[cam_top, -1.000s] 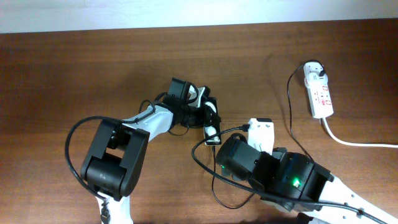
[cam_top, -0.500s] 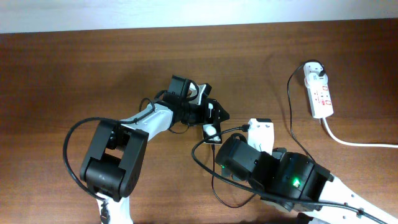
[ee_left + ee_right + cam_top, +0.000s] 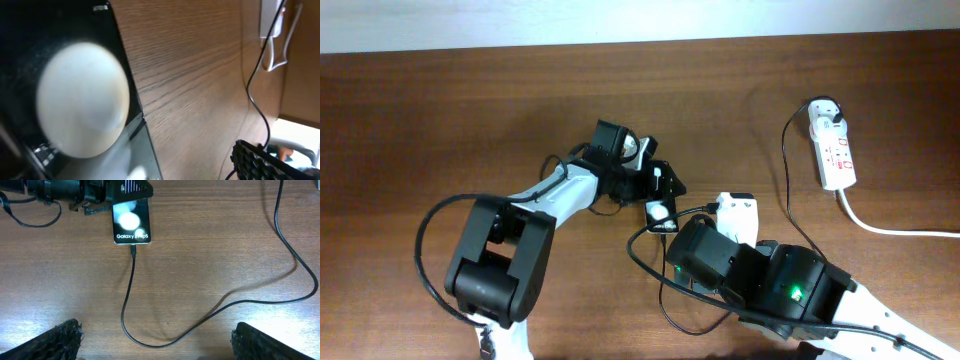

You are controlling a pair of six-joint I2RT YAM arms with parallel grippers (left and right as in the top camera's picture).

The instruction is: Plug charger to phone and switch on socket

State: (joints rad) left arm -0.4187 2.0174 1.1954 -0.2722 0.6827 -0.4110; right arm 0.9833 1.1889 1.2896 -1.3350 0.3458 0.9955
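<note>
here, a white strip (image 3: 620, 20) borders the wood-grain table (image 3: 440, 110).

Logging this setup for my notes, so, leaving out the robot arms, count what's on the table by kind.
phone: 1
black charger cable: 1
white power strip: 1
thick white cord: 1
Total: 4
</note>
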